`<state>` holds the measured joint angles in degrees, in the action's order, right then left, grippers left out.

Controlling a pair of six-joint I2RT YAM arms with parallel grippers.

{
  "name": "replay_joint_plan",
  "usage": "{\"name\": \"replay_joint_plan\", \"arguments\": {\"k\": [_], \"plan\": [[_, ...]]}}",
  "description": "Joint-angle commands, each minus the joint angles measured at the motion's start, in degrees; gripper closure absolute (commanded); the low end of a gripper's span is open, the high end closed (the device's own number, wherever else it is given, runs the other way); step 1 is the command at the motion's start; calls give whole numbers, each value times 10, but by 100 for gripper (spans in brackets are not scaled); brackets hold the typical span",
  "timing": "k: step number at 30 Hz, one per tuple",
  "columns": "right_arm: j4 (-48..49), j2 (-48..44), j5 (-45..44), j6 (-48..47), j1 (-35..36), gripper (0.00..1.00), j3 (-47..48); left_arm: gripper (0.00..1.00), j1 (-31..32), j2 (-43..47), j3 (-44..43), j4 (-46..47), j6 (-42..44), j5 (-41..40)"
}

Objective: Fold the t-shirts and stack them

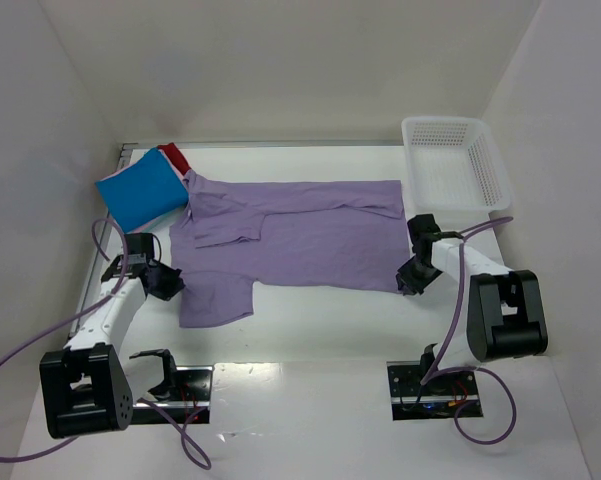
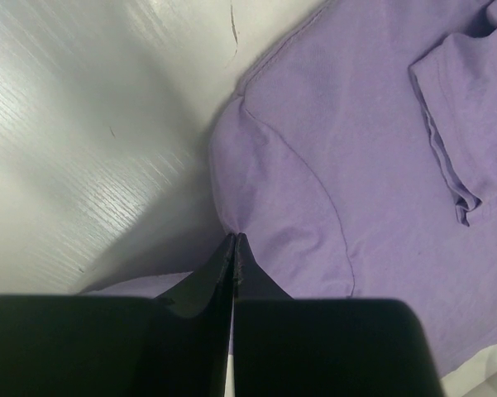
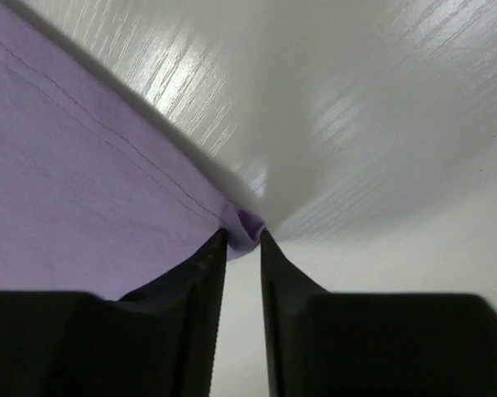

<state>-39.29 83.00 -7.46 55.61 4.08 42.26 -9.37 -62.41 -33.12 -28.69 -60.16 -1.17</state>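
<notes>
The large lavender t-shirt (image 1: 300, 235) lies spread across the middle of the table, one sleeve folded over its chest. My left gripper (image 1: 170, 283) is at its left edge by the lower sleeve. In the left wrist view the jaws (image 2: 234, 238) are shut, with the shirt's edge (image 2: 356, 141) drawn to a point at the tips. My right gripper (image 1: 408, 275) is at the shirt's lower right corner. In the right wrist view it (image 3: 243, 236) pinches a small fold of the hem (image 3: 66, 165). A folded bright blue t-shirt (image 1: 140, 188) lies on a red one (image 1: 177, 157) at the back left. No pink shirt shows.
A white plastic mesh basket (image 1: 455, 165) stands at the back right, just behind my right arm. White walls enclose the table on the left, back and right. Purple cables loop beside both arm bases at the near edge.
</notes>
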Motion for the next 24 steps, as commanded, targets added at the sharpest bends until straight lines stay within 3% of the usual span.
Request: {"name": "replay_joint_plan", "arguments": {"k": [1, 2, 5, 14, 24], "plan": [[27, 17, -29, 9, -4, 74, -6, 100, -4, -3, -16, 4, 2, 2], [27, 17, -35, 9, -4, 84, -6, 100, -4, -3, -16, 4, 2, 2], [22, 17, -47, 14, -4, 100, 6, 100, -4, -8, -22, 4, 7, 7], [9, -49, -44, -9, -4, 100, 63, 100, 14, -3, -112, -7, 91, 1], [86, -57, -11, -29, -4, 100, 121, 100, 15, -24, -173, 43, 123, 27]]}}
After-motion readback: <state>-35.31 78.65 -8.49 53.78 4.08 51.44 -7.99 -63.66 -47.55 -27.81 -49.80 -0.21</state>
